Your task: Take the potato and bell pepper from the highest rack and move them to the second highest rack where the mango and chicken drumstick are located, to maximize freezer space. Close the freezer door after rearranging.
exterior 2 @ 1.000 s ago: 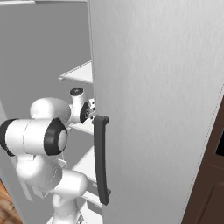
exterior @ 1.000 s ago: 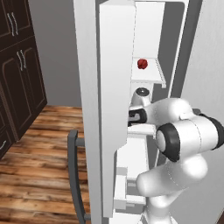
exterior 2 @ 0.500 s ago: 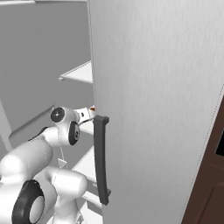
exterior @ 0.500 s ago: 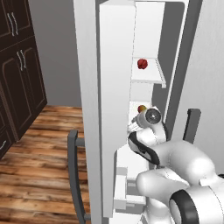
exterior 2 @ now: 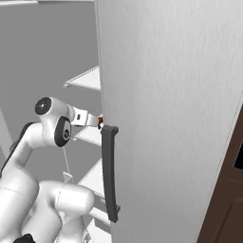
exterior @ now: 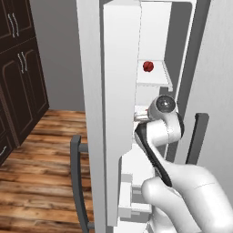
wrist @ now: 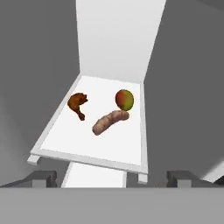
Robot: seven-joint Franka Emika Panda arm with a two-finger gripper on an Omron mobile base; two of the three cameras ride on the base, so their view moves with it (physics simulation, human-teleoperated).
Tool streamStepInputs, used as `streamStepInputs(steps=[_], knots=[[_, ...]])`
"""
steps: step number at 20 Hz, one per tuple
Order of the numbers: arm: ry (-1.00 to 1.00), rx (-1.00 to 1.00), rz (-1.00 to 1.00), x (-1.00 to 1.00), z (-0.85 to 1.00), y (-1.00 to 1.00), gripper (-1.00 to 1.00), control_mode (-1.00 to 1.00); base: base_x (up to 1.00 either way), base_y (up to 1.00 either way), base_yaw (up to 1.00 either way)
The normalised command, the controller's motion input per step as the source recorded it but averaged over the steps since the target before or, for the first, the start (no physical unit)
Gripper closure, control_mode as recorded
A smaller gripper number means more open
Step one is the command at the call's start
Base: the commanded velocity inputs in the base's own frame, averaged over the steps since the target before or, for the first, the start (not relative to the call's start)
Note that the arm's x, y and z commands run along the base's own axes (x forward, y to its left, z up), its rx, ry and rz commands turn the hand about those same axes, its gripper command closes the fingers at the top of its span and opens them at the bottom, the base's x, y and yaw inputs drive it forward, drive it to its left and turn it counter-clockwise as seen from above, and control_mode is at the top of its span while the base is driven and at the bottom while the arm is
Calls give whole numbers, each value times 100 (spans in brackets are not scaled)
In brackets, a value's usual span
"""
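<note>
The freezer (exterior: 154,27) stands open, its freezer door (exterior: 119,113) edge-on beside my arm. I hold the gripper (wrist: 112,177) level with the second highest rack (wrist: 57,131); its fingers are spread apart and grip nothing. On that rack lie the potato (wrist: 109,122), the mango (wrist: 124,99) touching its far end, and the chicken drumstick (wrist: 78,104) apart from both. The bell pepper (exterior: 148,66) sits one rack higher, directly above the gripper. I judge the next reach must rise.
</note>
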Motion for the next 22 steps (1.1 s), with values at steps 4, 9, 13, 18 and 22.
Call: streamStepInputs(steps=[4,9,13,18,22], knots=[[3,28,-24,-50,99,2,-100,-100,0,0,0],[0,13,-23,-19,93,0,-100,-100,0,0,0],[0,5,-18,0,58,3,-100,-100,0,0,0],[0,6,-4,30,18,2,-100,-100,0,0,0],[0,1,0,47,4,0,-100,-100,0,0,0]])
